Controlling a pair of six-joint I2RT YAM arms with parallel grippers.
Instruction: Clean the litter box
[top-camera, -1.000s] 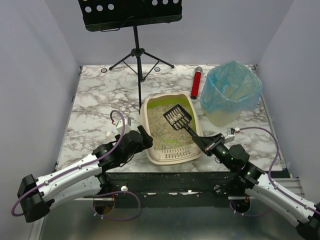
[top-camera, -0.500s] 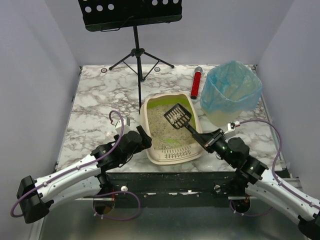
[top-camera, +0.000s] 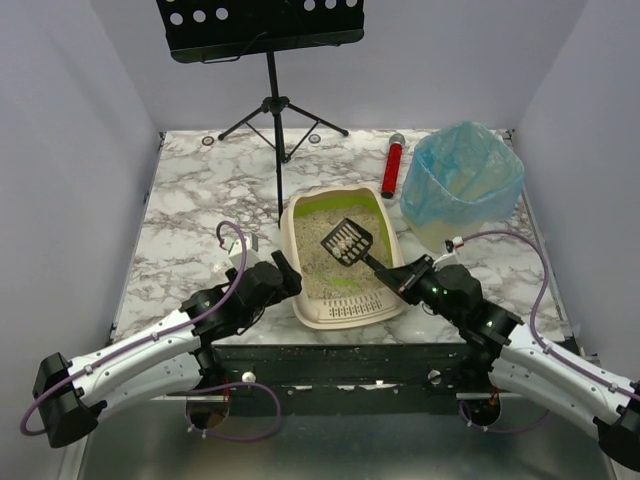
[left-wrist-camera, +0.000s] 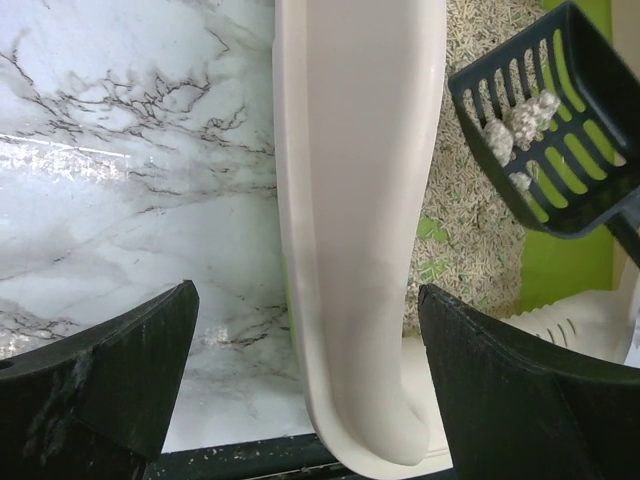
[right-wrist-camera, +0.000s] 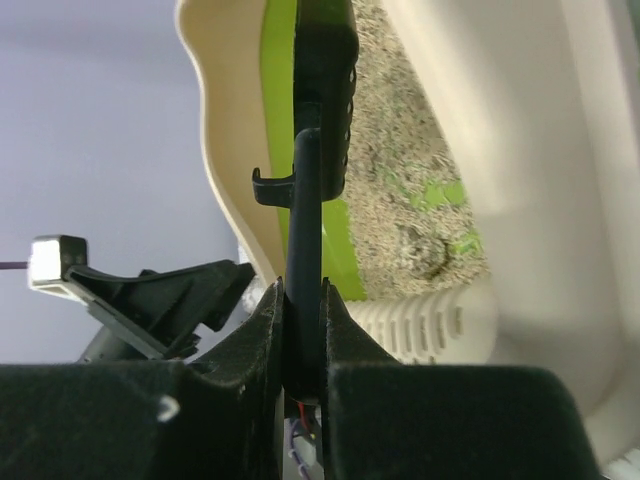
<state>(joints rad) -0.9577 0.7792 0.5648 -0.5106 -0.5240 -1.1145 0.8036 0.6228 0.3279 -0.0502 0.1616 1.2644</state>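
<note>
Left fingers (left-wrist-camera: 100, 385) spread astride the litter box (left-wrist-camera: 355, 200) rim — seemingly apart — right fingers (right-wrist-camera: 235, 405) tight on the scoop (right-wrist-camera: 322, 70) handle.

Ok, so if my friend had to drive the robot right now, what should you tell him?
Left gripper: open, fingers on either side of the box wall at its near-left corner, not touching it.
Right gripper: shut on the scoop handle.
The scoop is over the litter with a few clumps in it. The bin stands right of the box, further back.
Done: one scoopful lifted.
Left: tip it into the bin, then look for more; another lump seems to lie in the litter.
</note>
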